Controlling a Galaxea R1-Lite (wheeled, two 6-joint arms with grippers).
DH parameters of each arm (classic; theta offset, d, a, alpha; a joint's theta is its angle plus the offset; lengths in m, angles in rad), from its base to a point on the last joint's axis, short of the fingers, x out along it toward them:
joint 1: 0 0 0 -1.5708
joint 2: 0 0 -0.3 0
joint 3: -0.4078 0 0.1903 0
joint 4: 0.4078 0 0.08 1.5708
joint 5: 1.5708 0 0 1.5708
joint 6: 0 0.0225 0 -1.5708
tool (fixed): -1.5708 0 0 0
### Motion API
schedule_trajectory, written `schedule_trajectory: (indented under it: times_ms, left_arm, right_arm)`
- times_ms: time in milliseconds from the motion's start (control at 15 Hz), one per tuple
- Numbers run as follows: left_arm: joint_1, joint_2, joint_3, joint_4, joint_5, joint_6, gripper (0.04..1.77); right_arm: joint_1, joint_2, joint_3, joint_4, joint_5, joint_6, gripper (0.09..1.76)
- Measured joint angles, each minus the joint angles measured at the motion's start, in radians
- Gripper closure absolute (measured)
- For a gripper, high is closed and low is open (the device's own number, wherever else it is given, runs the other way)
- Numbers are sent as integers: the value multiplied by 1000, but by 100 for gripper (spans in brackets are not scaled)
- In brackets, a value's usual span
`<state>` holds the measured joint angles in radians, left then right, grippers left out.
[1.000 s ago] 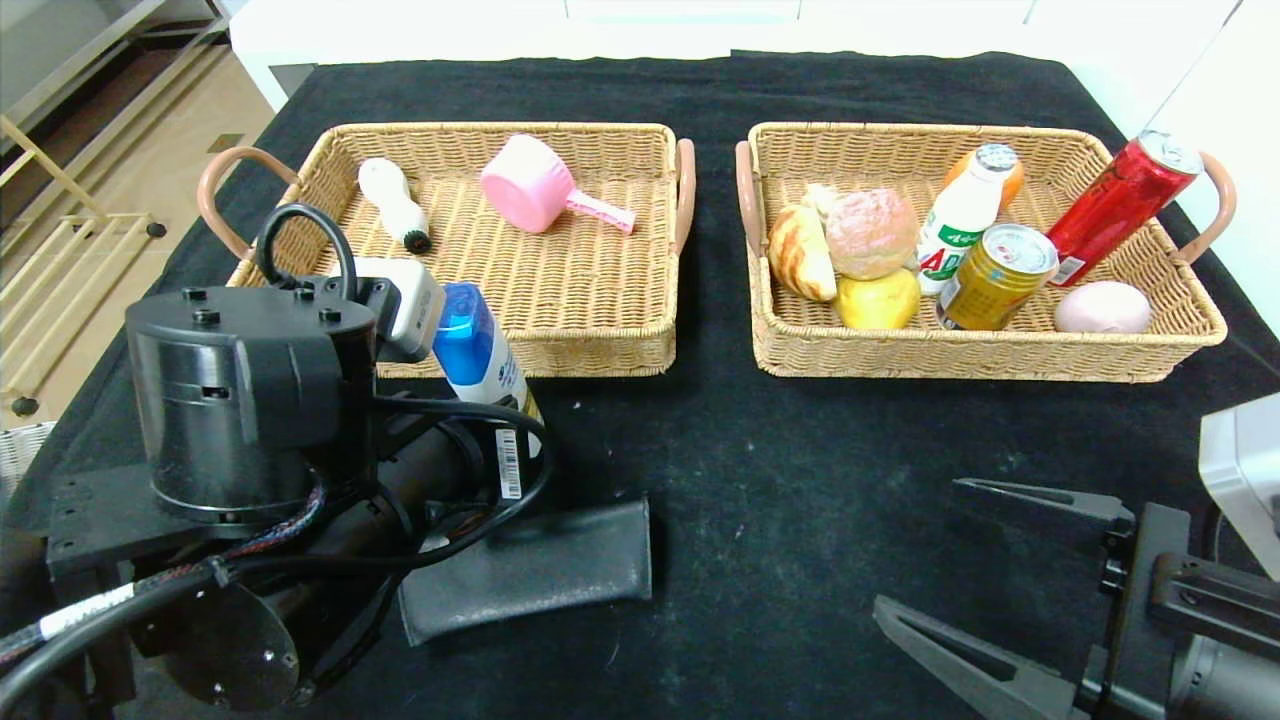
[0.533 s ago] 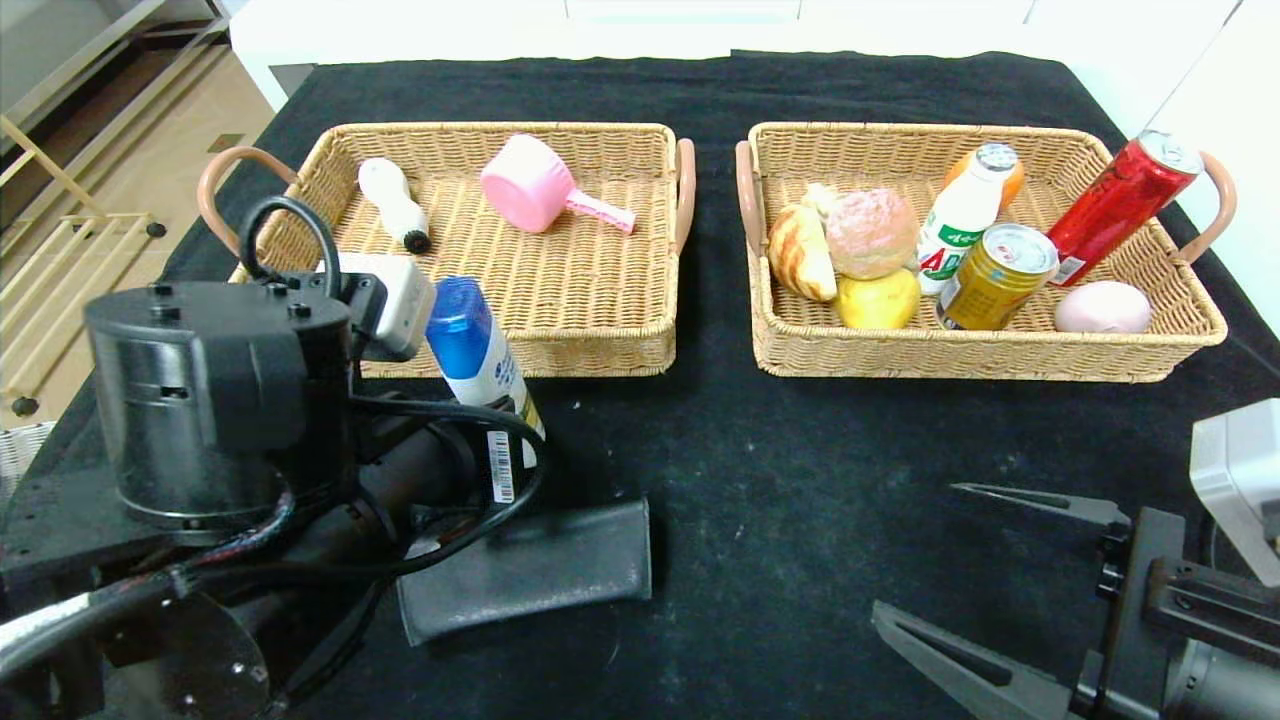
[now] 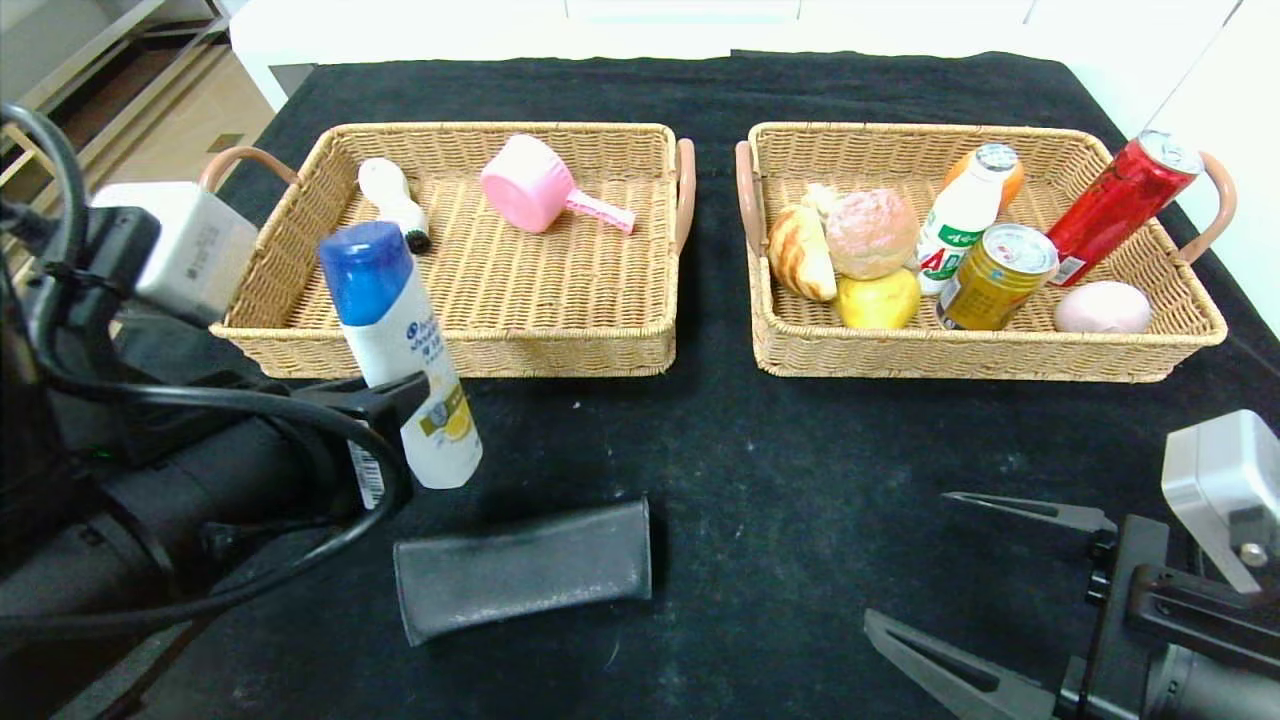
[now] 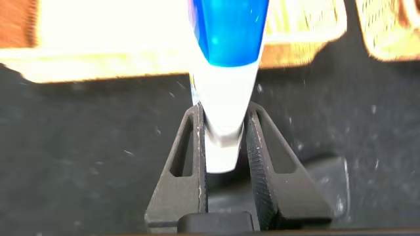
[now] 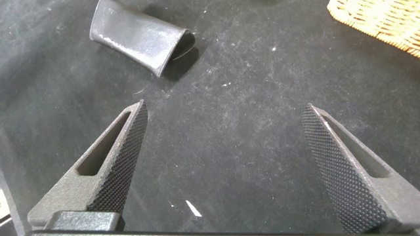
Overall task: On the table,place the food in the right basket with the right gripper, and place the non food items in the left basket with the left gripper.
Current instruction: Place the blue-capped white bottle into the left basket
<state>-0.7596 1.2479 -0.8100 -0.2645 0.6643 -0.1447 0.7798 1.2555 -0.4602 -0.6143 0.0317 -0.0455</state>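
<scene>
Shampoo bottle [image 3: 400,350], white with a blue cap, is clamped between the jaws of the left gripper [image 4: 226,147], gripped at its lower end, cap end pointing away from the jaws and toward the left basket [image 3: 290,330]. In the head view the bottle stands nearly upright, slightly tilted, its body clear of the black table [image 3: 760,470] and its cap in front of the near wall of that basket. The jaws are closed down to the bottle's width, both pads pressed against its sides.

Below and to the right of those jaws a dark grey pouch [image 3: 525,567] lies flat on the table, apart from the bottle.

Beyond the jaws, the left basket holds a white brush [image 3: 393,203] and a pink scoop [image 3: 540,195], well apart from each other.

The right gripper [image 5: 226,164] sits low at the near right corner of the table, its jaws spread wide with nothing between them but bare cloth; the pouch [image 5: 141,42] shows farther off ahead of them.

Farther from those jaws, the right basket [image 3: 980,355] holds a bread roll [image 3: 800,252], a pink bun [image 3: 870,232], a yellow fruit [image 3: 880,298], a white drink bottle [image 3: 962,228], a gold can [image 3: 995,275], a red can [image 3: 1120,205] leaning on the far right rim, and a pale pink egg-shaped item [image 3: 1102,307]. An orange item behind the drink bottle is mostly hidden.
</scene>
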Motion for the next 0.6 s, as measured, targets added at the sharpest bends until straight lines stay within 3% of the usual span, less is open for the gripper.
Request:
schedule_trajectory:
  times_ms: [267, 600]
  left_arm:
    - [43, -28, -63, 15, -10, 27, 135]
    - [184, 2, -204, 73, -139, 48, 136]
  right_arm:
    - [0, 1, 0, -1, -1, -1, 14]
    - [0, -5, -1, -2, -1, -1, 14]
